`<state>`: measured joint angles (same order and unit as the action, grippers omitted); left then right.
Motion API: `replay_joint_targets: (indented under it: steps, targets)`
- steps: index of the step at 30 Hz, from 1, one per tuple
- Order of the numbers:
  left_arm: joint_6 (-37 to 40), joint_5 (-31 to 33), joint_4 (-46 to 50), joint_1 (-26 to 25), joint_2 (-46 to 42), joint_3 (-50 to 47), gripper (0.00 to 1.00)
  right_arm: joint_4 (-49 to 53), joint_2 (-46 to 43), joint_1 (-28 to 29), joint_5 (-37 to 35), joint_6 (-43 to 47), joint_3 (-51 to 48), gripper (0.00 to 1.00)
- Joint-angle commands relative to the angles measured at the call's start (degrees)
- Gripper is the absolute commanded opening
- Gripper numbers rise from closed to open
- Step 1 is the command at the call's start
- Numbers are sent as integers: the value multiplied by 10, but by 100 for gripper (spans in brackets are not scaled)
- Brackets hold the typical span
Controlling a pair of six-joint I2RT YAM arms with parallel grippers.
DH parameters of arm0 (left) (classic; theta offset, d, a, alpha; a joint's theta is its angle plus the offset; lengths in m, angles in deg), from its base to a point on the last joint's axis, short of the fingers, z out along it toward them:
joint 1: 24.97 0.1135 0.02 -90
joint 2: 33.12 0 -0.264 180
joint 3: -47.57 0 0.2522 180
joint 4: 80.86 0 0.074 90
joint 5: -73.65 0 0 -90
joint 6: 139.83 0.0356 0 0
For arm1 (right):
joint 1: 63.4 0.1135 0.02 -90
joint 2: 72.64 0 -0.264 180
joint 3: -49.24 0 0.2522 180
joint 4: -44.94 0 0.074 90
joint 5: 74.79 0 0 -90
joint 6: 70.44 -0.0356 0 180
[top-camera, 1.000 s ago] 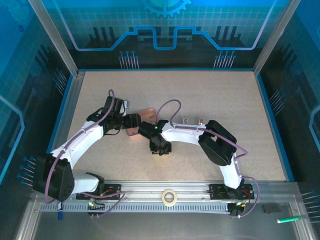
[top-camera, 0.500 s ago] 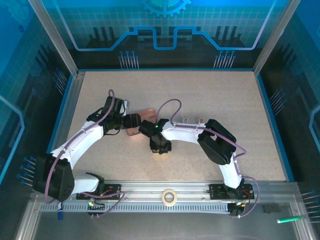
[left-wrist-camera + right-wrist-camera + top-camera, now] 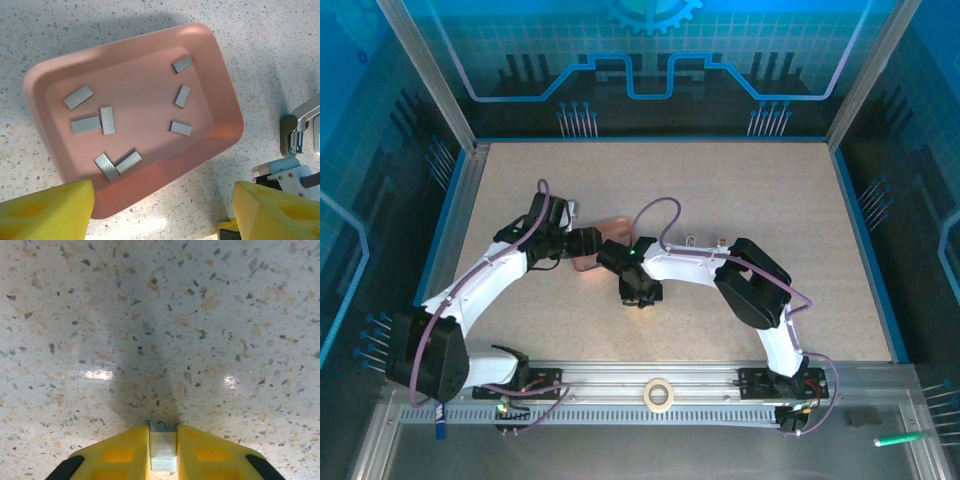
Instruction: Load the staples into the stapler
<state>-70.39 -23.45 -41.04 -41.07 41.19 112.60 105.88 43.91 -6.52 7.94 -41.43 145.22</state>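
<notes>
Staple strip pinched over the table (image 3: 770, 200); arm pose nearly unchanged against one second earlier.
The left gripper (image 3: 162, 207) hovers over the pink tray (image 3: 221, 94), jaws spread wide. The right gripper (image 3: 163, 456), shifted marginally toward the tray since then, has its jaws pressed on one staple strip (image 3: 162, 440) just above the bare table. The stapler (image 3: 294, 134) lies just beside the tray. Eight staples (image 3: 107, 120) lie loose in the tray.
</notes>
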Motion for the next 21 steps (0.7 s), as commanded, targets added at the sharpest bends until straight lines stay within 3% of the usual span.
replay_joint_targets:
  steps: [1, 11, 21]
  targets:
    - [11, -25, -21, -3, 8, -9, 74, -9, -31, -6, -46, 9, -18, 19]
    - [42, -95, -44, -3, 29, 25, 73, -83, -149, -19, -129, 31, -101, 18]
    - [86, -173, -141, -15, 95, 78, 78, -150, -256, -101, -163, 73, -218, 19]
